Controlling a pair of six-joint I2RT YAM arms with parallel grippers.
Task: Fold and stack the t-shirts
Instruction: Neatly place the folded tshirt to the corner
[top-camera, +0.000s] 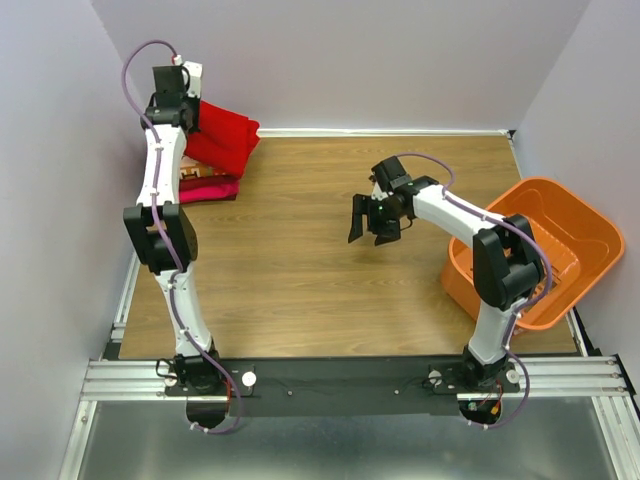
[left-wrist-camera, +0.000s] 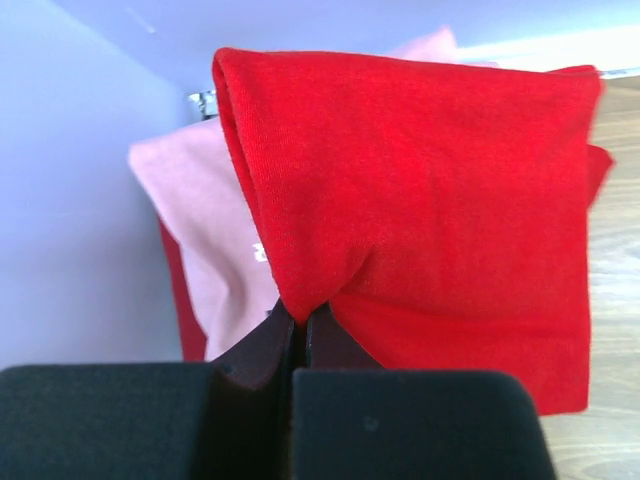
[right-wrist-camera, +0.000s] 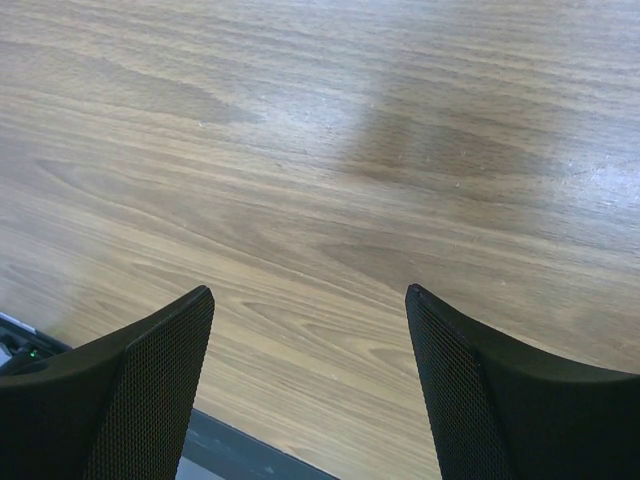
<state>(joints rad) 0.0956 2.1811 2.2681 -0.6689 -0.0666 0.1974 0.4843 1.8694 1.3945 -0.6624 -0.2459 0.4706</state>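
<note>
A folded bright red t-shirt (top-camera: 225, 135) (left-wrist-camera: 430, 200) rests on top of a stack in the table's far left corner. Beneath it lie a light pink t-shirt (left-wrist-camera: 200, 220) and a magenta t-shirt (top-camera: 210, 190); a dark red edge (left-wrist-camera: 180, 300) shows just above the magenta one. My left gripper (left-wrist-camera: 300, 320) (top-camera: 178, 100) is shut on a pinch of the bright red t-shirt's left edge. My right gripper (top-camera: 375, 222) (right-wrist-camera: 310, 300) hovers open over bare wood at mid table, nothing between its fingers.
An orange plastic basket (top-camera: 575, 215) sits tilted at the table's right edge, behind the right arm. Grey walls close in the back and both sides. A metal rail (top-camera: 350, 375) runs along the near edge.
</note>
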